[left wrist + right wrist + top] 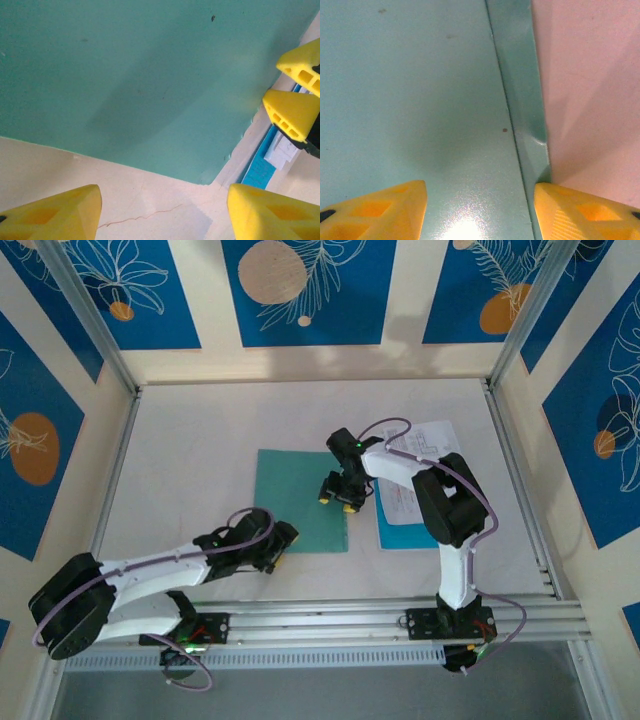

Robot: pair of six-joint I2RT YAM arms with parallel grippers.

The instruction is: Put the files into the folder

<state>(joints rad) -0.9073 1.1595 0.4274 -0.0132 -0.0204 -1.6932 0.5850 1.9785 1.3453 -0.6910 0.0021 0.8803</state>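
Right gripper [480, 185] over folder [420, 90], spine dented

Teal-green folder [295, 505]: closed, lying flat, central, matt plain cover, small dent in spine strip on right edge. Files just right of it: white printed sheets [428, 438] stacked on bright blue sheet [400, 537], blue showing at near edge.

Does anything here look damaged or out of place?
Yes. The flat teal-green folder has a small buckled dent in the narrow strip along its edge, just ahead of the right end effector.
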